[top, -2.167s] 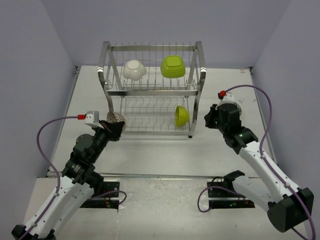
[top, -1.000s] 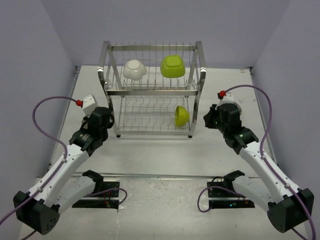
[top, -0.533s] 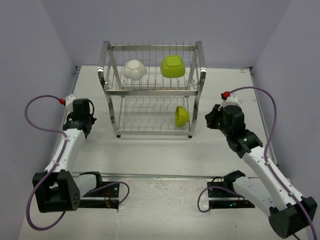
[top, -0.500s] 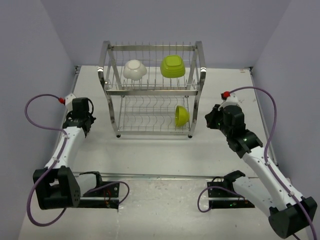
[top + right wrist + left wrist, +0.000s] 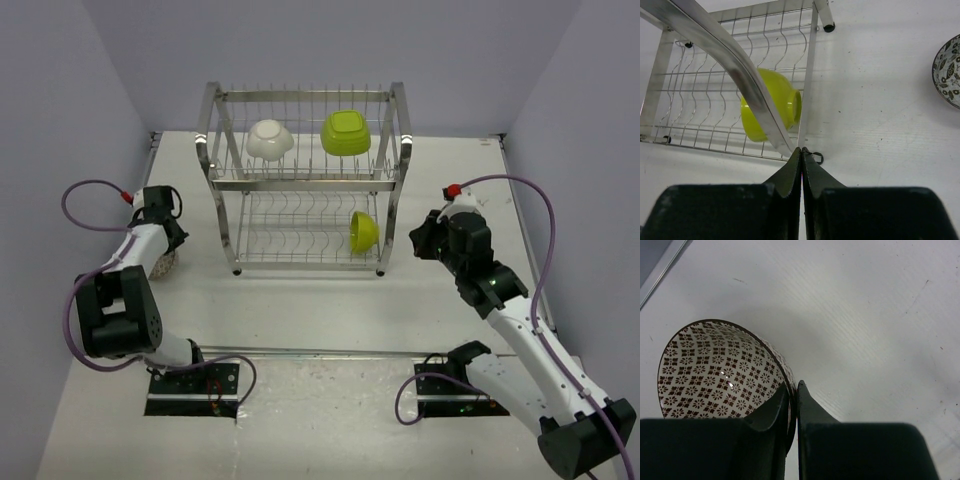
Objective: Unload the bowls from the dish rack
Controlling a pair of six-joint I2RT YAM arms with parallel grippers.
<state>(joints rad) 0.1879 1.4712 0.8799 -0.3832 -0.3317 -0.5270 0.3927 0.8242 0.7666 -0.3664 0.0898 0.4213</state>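
Left gripper (image 5: 792,386) low, apparently astride patterned bowl (image 5: 715,370)

The left arm (image 5: 137,250) and right arm (image 5: 530,340) had white shells between bulky black joints. A purple cable (image 5: 547,238) with a red plug (image 5: 453,190) looped from each wrist. The claw fingers (image 5: 782,182) were matte black.

Upper tier of dish rack (image 5: 300,184): first bowl (image 5: 270,139) left, second bowl (image 5: 346,132) right; lower tier: third bowl (image 5: 363,231) right. On table (image 5: 320,300): fourth bowl (image 5: 715,370) left of rack; fifth bowl (image 5: 947,70) right.
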